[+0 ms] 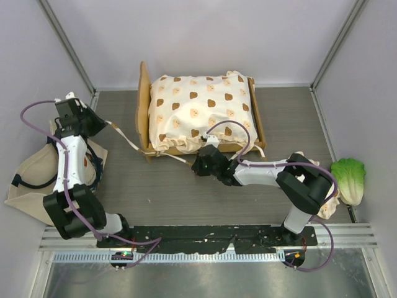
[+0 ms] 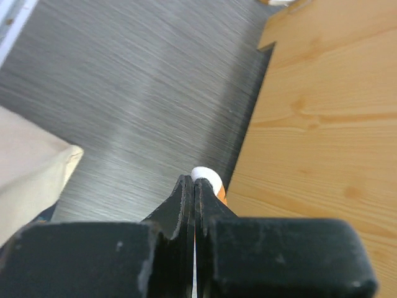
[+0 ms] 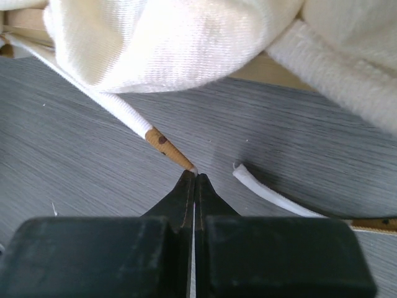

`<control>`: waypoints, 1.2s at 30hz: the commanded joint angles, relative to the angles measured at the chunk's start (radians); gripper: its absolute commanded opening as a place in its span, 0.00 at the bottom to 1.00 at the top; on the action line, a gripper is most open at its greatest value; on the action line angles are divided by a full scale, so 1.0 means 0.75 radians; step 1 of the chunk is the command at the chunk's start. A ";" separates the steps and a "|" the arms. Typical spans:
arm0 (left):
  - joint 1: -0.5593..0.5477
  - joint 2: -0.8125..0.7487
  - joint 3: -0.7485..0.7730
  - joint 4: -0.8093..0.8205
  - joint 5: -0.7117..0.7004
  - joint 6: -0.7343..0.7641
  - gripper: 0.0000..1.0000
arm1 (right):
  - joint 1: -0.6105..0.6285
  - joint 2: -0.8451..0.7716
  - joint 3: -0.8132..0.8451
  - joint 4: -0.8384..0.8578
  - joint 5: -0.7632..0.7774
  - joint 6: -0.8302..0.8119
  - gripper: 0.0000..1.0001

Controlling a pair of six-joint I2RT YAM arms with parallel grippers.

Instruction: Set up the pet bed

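The pet bed (image 1: 144,93), a light-wood frame, stands at the back middle with its cream bear-print cushion (image 1: 201,112) on top. My left gripper (image 1: 104,124) is off the headboard's left side, shut on the white-and-orange end of a cushion tie (image 2: 209,178) that runs taut to the bed's near-left corner (image 1: 131,141). The wooden headboard (image 2: 322,124) fills the right of the left wrist view. My right gripper (image 1: 198,165) is at the bed's near side, shut on the tip of another spotted tie (image 3: 166,144) leading to the cushion (image 3: 161,43). A loose white tie end (image 3: 263,189) lies just to its right.
A beige tote bag (image 1: 28,180) with black handles lies at the left beside the left arm, its corner showing (image 2: 31,167). A green lettuce toy (image 1: 349,179) sits at the right edge. Grey walls close in the table on three sides.
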 commanded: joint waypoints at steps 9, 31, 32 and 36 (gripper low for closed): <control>-0.078 0.017 0.166 0.037 -0.087 0.074 0.00 | 0.013 -0.072 -0.015 -0.033 0.011 0.002 0.01; -0.054 0.111 0.242 -0.041 -0.200 0.129 0.00 | 0.099 -0.108 0.043 -0.234 0.265 -0.021 0.01; -0.054 0.115 0.252 -0.045 -0.224 0.146 0.00 | 0.101 -0.114 0.045 -0.242 0.279 -0.023 0.01; -0.054 0.125 0.271 -0.065 -0.186 0.144 0.00 | 0.107 -0.108 0.047 -0.242 0.304 -0.017 0.01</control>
